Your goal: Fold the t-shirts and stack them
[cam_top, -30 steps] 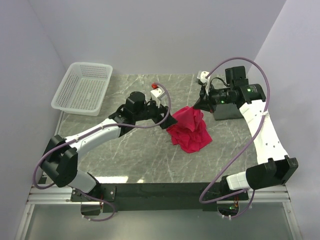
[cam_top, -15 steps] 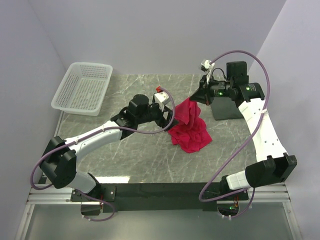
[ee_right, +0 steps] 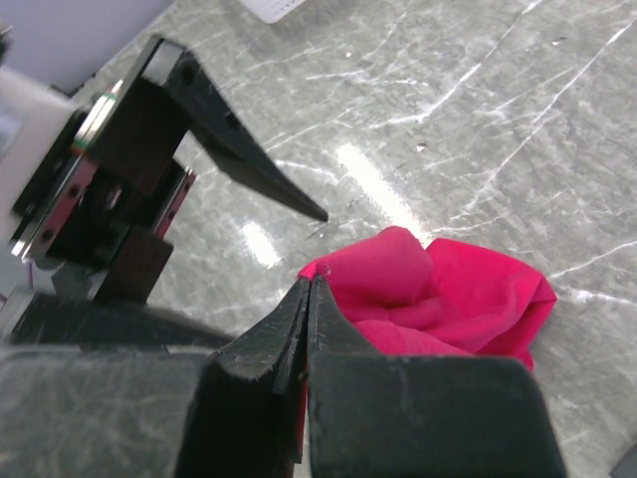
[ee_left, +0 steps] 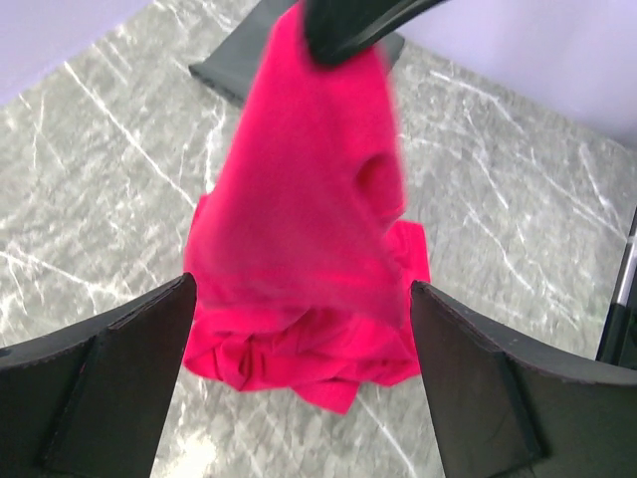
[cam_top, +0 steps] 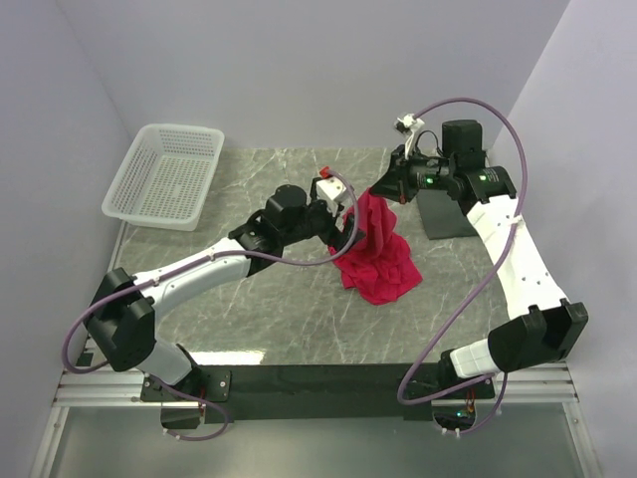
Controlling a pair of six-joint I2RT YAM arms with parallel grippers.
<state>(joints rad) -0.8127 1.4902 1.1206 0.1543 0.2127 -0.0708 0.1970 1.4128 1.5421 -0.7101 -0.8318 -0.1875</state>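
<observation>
The crimson t-shirt point(cam_top: 376, 255) hangs in a tall cone from my right gripper point(cam_top: 377, 190), which is shut on its top edge; the lower folds still rest bunched on the marble table. In the right wrist view the t-shirt point(ee_right: 438, 299) bunches just past the pinched fingertips of the right gripper point(ee_right: 309, 282). My left gripper point(cam_top: 348, 227) is open right beside the hanging cloth on its left. In the left wrist view the t-shirt point(ee_left: 309, 229) hangs between and beyond the left gripper point(ee_left: 302, 294), touching neither finger.
A white mesh basket point(cam_top: 165, 175) stands at the back left of the table point(cam_top: 249, 309). A dark folded t-shirt lies flat at the back right, beneath the right arm. Lilac walls close in the back and sides.
The right gripper has lifted the t-shirt's top edge higher and a little left, stretching the cloth into a taller cone. The left arm has moved right, closer to the hanging cloth.
</observation>
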